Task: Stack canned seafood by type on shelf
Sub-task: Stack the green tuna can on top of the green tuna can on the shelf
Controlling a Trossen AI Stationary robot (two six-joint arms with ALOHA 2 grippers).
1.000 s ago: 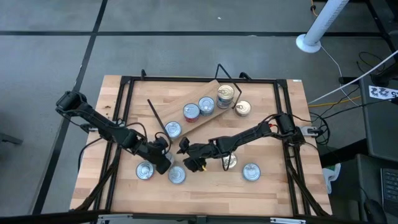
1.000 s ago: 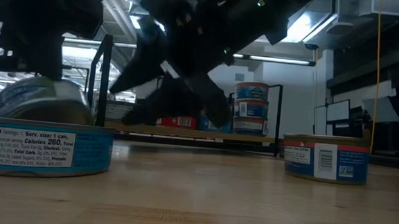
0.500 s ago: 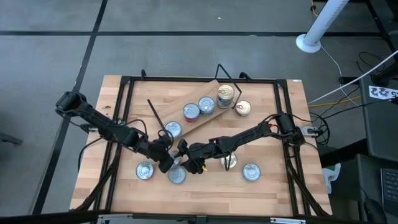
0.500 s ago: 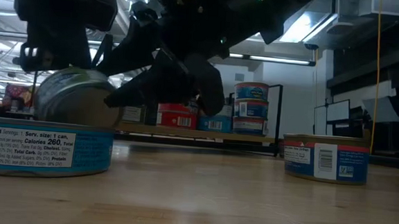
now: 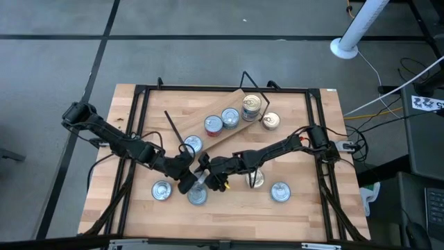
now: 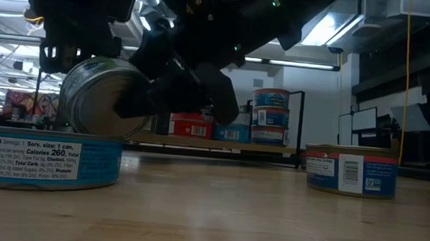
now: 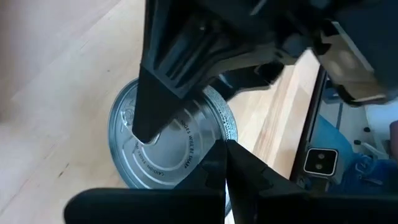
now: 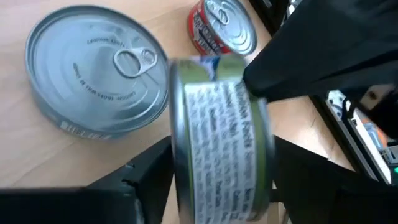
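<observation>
Left gripper [image 5: 187,182] pinches a tilted tin [image 6: 100,98] on edge by its rim, holding it above the flat tin [image 5: 197,196] on the table. Just to the right, the right gripper [image 5: 210,178] has its fingers spread either side of that same tin, one at each face, not visibly clamped, so the disc's axis runs across its jaws. Both claws meet here; the shelf [image 5: 239,125] lies close behind them, toward the table's far side, nearer the right arm.

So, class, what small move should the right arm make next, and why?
Probably close the right gripper on the tin: its fingers straddle it, open, while the left gripper pinches it on edge.
</observation>
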